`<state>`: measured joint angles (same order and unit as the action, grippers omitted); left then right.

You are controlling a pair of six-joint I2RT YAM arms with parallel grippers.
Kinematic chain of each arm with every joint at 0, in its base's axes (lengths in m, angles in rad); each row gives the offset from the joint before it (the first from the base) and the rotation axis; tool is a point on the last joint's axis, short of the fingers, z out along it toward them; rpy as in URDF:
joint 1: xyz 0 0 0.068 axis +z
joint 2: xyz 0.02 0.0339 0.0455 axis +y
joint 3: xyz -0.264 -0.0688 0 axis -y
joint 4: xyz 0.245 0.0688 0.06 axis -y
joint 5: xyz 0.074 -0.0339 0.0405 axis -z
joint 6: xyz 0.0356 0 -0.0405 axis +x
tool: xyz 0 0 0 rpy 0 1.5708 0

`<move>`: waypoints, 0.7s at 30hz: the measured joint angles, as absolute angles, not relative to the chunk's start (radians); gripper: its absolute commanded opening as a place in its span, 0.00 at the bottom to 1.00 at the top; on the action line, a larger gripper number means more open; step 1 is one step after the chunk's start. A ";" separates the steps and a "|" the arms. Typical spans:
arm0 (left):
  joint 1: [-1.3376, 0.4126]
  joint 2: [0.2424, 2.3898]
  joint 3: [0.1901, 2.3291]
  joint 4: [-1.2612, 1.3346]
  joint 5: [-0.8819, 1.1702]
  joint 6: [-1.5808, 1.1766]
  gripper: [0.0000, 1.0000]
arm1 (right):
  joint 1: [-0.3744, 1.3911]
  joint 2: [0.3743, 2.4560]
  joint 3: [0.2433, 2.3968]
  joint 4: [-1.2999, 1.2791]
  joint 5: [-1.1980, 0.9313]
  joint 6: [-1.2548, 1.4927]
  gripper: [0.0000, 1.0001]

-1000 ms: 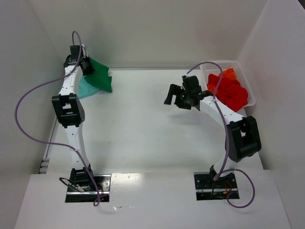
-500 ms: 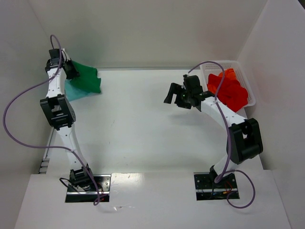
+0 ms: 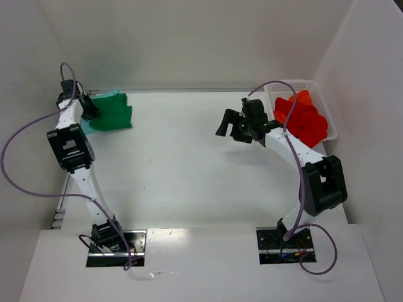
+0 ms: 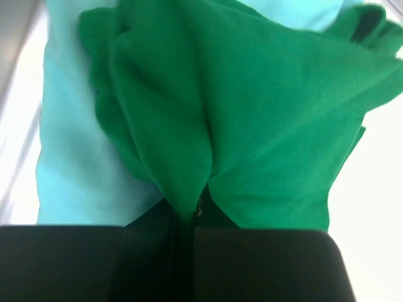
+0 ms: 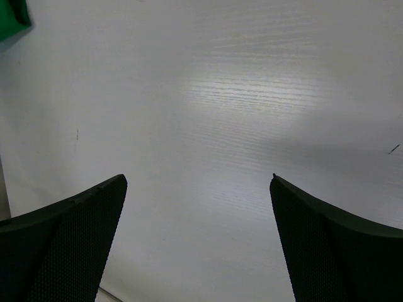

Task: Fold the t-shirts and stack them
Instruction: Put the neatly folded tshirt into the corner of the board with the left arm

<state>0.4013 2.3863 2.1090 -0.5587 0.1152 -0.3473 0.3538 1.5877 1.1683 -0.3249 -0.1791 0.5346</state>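
The white surface [image 3: 189, 176] lies mostly bare, with the work gathered at its two far corners. At the far right corner a white mesh basket [image 3: 332, 126] holds the red t-shirts [image 3: 302, 119], crumpled and not yet folded. At the far left corner the dark green t-shirt [image 3: 112, 113] sits on top of the pale teal t-shirt [image 3: 106, 94], which shows only as a strip along the far side and the left edge. The left claw [image 3: 90, 108] is clenched on a gathered ridge of the green cloth, and the left wrist view shows the fabric puckering into that pinch. The step in hand looks like seating the green tee on the stack. To do it well, the pinch should probably come down low and ease the cloth flat, edges square over the teal, before letting go; a release from height would likely leave the ridge standing. The right claw [image 3: 228, 126] hangs released, fingers wide, over bare surface right of centre, near the basket and well placed for a red tee.
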 measured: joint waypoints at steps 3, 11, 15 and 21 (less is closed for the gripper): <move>0.434 2.384 2.109 -0.550 0.116 -0.348 0.02 | 0.354 1.593 1.168 -0.320 -0.185 0.537 1.00; 0.491 2.383 2.109 -0.545 0.135 -0.346 0.35 | 0.354 1.598 1.144 -0.309 -0.198 0.555 1.00; 0.487 2.383 2.111 -0.544 0.126 -0.348 0.76 | 0.354 1.598 1.141 -0.307 -0.199 0.557 1.00; 0.481 2.362 2.089 -0.514 0.064 -0.370 0.94 | 0.354 1.598 1.139 -0.307 -0.200 0.558 1.00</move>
<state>0.4813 2.3617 2.0894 -0.5140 0.0643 -0.3704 0.3538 1.5978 1.1385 -0.3065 -0.1999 0.5575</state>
